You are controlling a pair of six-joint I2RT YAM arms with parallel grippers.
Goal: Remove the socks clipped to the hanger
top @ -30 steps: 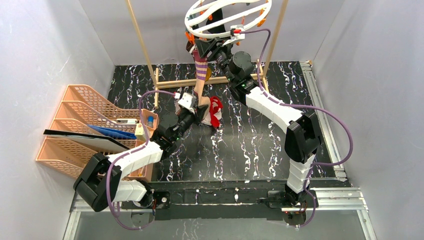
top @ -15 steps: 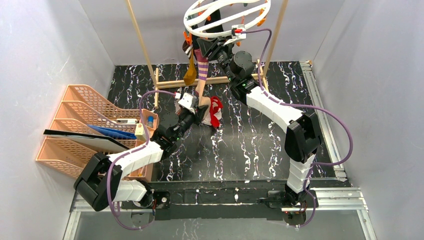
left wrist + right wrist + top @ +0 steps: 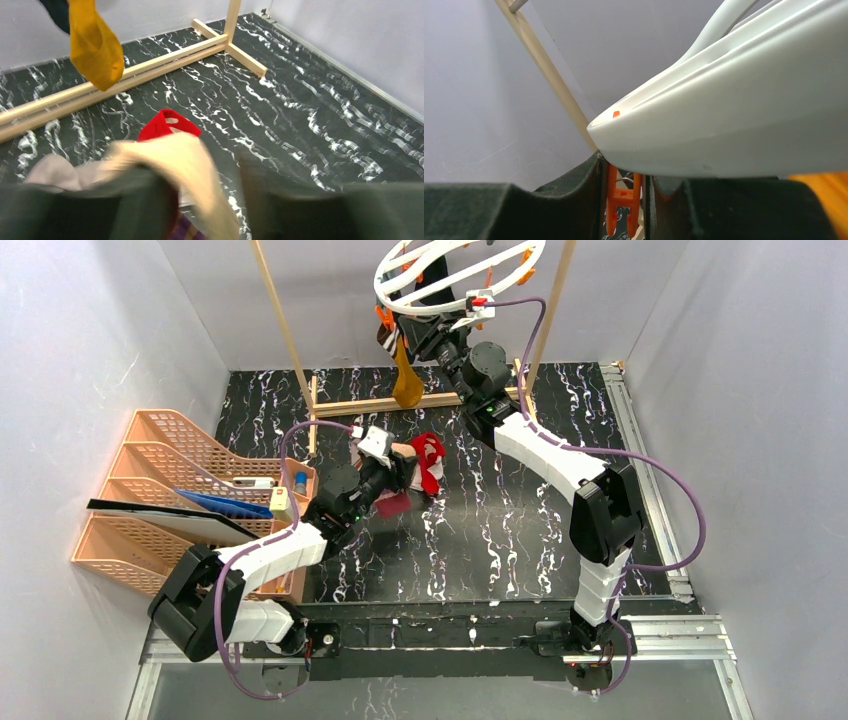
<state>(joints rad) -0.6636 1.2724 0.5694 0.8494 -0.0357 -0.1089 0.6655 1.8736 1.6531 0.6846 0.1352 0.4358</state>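
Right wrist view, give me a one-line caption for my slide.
Right gripper pinching an orange clothespin beneath the white hanger, another at lower right.

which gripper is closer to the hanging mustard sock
Right: right gripper is beside the mustard sock, shut on an orange clothespin; left gripper is down at the red sock.

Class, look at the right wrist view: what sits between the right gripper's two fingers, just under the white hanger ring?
An orange clothespin, pinched by the right gripper directly below the white hanger. The right wrist view shows it.
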